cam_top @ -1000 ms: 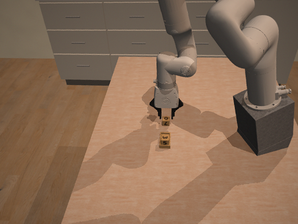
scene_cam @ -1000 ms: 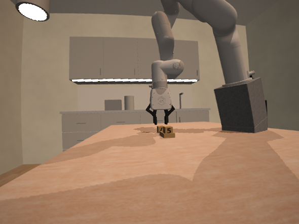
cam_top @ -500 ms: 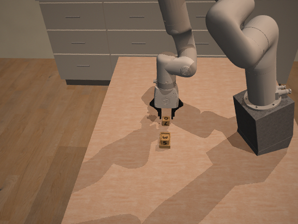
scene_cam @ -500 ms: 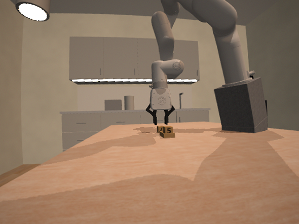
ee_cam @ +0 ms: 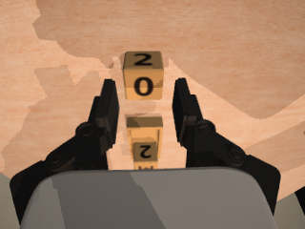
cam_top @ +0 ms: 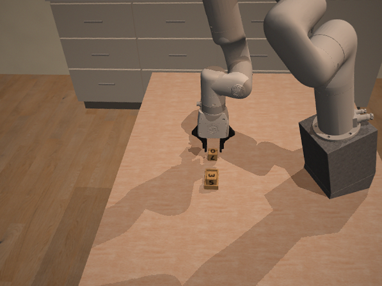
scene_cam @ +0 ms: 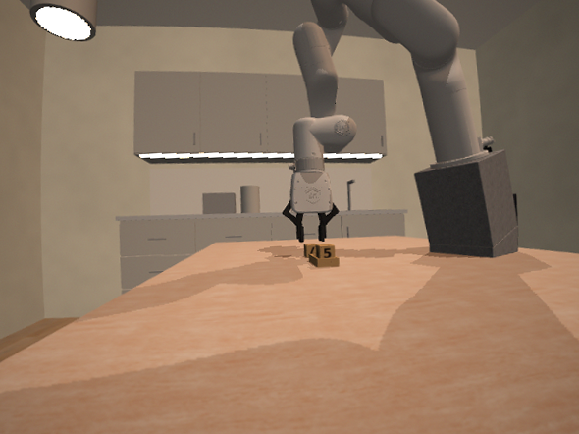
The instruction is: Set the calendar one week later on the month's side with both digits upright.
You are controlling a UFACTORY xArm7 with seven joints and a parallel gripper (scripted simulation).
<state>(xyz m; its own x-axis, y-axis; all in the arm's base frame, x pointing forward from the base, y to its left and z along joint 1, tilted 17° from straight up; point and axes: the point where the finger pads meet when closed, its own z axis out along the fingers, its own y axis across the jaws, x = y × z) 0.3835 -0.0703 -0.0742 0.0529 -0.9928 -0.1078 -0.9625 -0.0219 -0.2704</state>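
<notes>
A loose wooden cube (cam_top: 213,154) lies on the table outside the tray, with 0 on top and 7 on its front side. The small wooden tray (cam_top: 211,185) sits just in front of it and holds the other cube (cam_top: 211,177), which shows 3 on top and 5 on the front (scene_cam: 326,253). My gripper (cam_top: 213,149) points straight down over the loose cube. Its fingers are partly open and empty, with the tips about level with the cube's top. In the wrist view the 0 cube (ee_cam: 144,78) lies between the fingertips. A second wooden block (ee_cam: 145,143) shows nearer the palm.
The arm's dark base block (cam_top: 339,153) stands on the table to the right. Grey drawer cabinets (cam_top: 140,47) stand beyond the table's far edge. The table's left edge drops to the wooden floor (cam_top: 36,162).
</notes>
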